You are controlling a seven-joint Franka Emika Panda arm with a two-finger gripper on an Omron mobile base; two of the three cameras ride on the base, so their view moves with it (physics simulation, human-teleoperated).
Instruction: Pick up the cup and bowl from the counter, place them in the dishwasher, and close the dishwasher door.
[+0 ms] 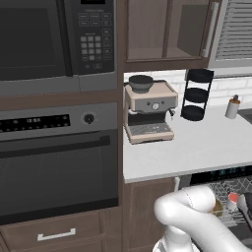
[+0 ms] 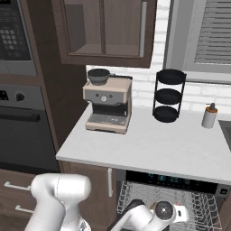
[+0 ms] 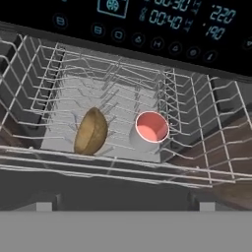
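While our hand's finger spread is hidden from us, we see the cup (image 3: 151, 126) and the bowl (image 3: 91, 131) apart, the cup upright and the bowl tipped on its side, in the dishwasher (image 3: 147, 34) wire rack (image 3: 197, 108).

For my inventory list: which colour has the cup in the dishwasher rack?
The cup looks white outside and red-pink inside, clearest in the hand view.

Rack (image 3: 44, 74) has the bowl (image 3: 91, 131) and cup (image 3: 151, 126) mid-frame; open wire floor left and behind them, walls all round.
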